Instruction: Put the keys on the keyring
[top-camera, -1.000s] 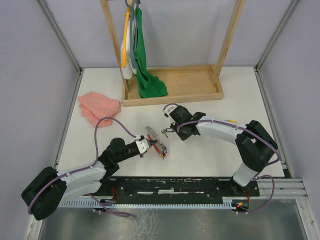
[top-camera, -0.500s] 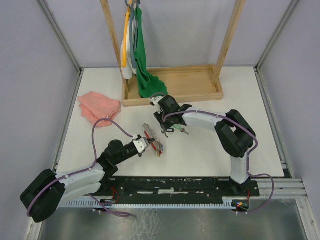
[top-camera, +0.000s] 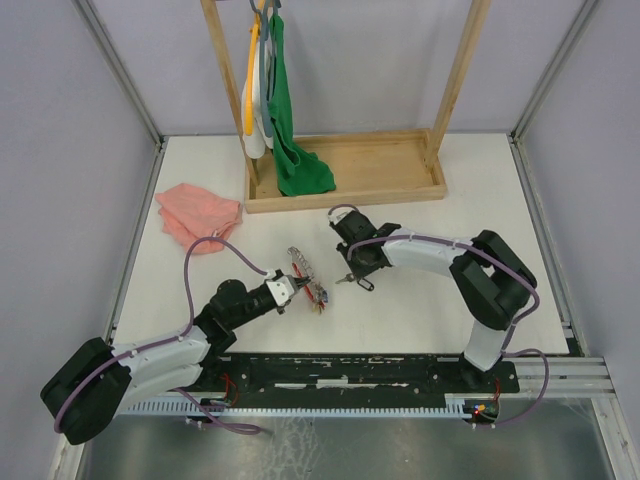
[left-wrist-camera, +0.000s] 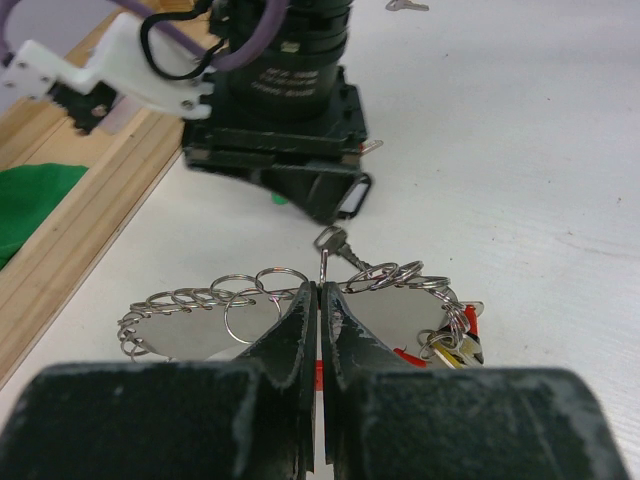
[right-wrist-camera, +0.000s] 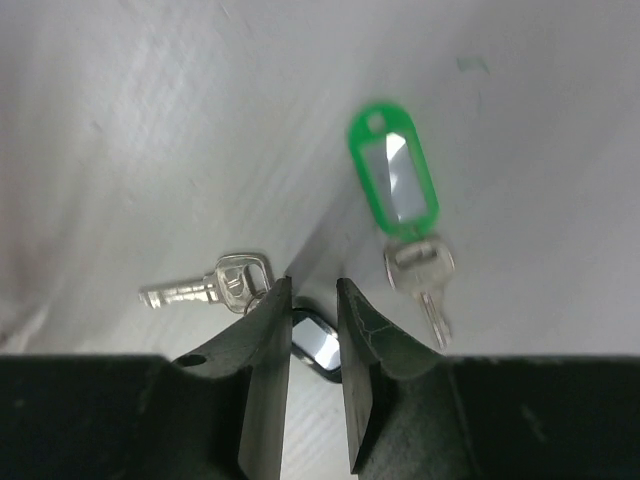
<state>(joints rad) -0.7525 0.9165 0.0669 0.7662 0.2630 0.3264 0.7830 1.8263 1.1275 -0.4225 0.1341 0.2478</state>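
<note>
Top external view. STUDENT: Where is the keyring, and what holds it?
TUTOR: The keyring (top-camera: 303, 266) is near the middle of the table (top-camera: 470, 200), its near edge clamped in the closed left gripper (top-camera: 295, 288). The right gripper (top-camera: 357, 272) points down at the tabletop just to the ring's right, apart from it. A pink cloth (top-camera: 198, 213) lies at far left. A wooden tray (top-camera: 380, 197) sits at the back.

Left wrist view. STUDENT: Is that grip confirmed?
TUTOR: Yes. Both fingers (left-wrist-camera: 290, 340) meet on the thin loop. The loop carries a row of small split rings and, at its right end, a bunch of tagged keys (left-wrist-camera: 455, 345). The black right arm (left-wrist-camera: 285, 90) fills the space beyond.

Right wrist view. STUDENT: And the right claw?
TUTOR: Its jaws stand narrowly parted over a black-tagged key (right-wrist-camera: 245, 278). The black tag sits in the gap, and the silver blade points left. Whether the fingers pinch the tag cannot be told. A green-tagged key (right-wrist-camera: 393, 185) lies flat on the table just right of the fingers.
</note>
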